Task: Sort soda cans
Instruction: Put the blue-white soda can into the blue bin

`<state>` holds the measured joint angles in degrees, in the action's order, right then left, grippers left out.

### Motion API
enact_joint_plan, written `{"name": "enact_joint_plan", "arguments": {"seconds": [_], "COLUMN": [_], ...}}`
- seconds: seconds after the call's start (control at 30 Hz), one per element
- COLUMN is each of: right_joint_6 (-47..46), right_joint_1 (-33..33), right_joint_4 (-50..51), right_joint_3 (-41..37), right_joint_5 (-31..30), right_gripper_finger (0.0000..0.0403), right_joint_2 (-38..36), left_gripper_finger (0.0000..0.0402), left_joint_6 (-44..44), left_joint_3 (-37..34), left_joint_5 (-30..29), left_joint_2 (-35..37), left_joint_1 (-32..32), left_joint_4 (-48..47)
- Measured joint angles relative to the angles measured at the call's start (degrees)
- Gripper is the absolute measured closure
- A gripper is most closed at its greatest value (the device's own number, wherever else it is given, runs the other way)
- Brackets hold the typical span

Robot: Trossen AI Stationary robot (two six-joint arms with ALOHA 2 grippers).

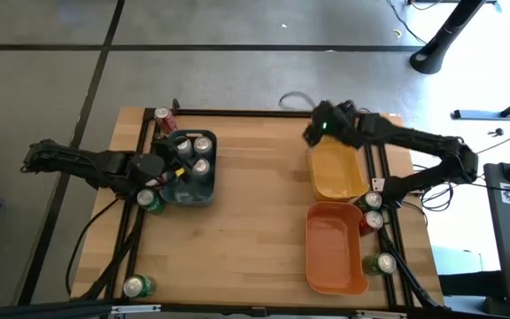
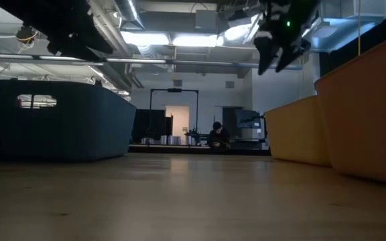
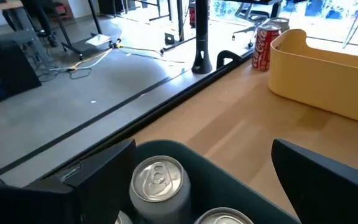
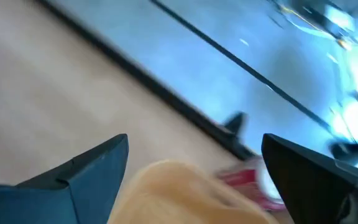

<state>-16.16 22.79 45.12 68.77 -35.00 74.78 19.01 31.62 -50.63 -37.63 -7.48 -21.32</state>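
you have one bin (image 1: 209,193) on the table's (image 1: 246,221) left half with three cans (image 1: 202,144) in it. two more bins sit on the right half, one (image 1: 336,173) behind the other (image 1: 333,248). a can (image 1: 162,116) stands behind the left bin, another (image 1: 151,200) at its left edge, one (image 1: 138,285) at the front left corner. three cans (image 1: 372,221) line the right edge.

Robotics lab or industrial workspace. Wooden counter (image 1: 255,213) on dark metal frame, standing on grey concrete floor (image 1: 237,53). Low view: exposed ceiling ducts and strip lights (image 2: 173,37), person seated at far workbench (image 2: 215,136). Cables trailing on floor (image 3: 98,56), equipment stand base (image 1: 436,53) at 1 o'clock.
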Motion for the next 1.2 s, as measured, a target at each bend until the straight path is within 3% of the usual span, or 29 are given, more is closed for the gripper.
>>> {"name": "enact_joint_plan", "arguments": {"seconds": [0.17, 0.33, 0.6, 0.87, 1.2], "right_joint_6": [0.81, 1.3, 0.82, -0.15, 0.24], "right_joint_1": [11.53, 21.18, 32.83, 38.9, 39.23], "right_joint_4": [-0.42, -2.19, -1.39, 7.18, 9.53], "right_joint_3": [0.0, 0.0, 2.37, 9.62, 13.26], "right_joint_5": [1.56, 8.31, 12.71, 14.8, 14.58], "right_gripper_finger": [0.0036, 0.0036, 0.0036, 0.0036, 0.0036], "right_joint_2": [0.0, 0.02, 4.16, 13.09, 17.19], "left_gripper_finger": [0.0038, 0.0038, 0.0038, 0.0038, 0.0038], "left_joint_6": [-3.61, -7.33, -10.93, -13.12, -13.11], "left_joint_3": [0.0, 0.0, 0.0, 0.0, 0.0], "left_joint_5": [0.01, 0.07, 4.53, 6.78, 7.38], "left_joint_2": [0.04, 0.13, 0.13, 0.11, 0.11], "left_joint_1": [0.86, 2.05, 4.8, 6.08, 6.03], "left_joint_4": [2.01, 5.1, 5.51, 5.38, 5.16]}}
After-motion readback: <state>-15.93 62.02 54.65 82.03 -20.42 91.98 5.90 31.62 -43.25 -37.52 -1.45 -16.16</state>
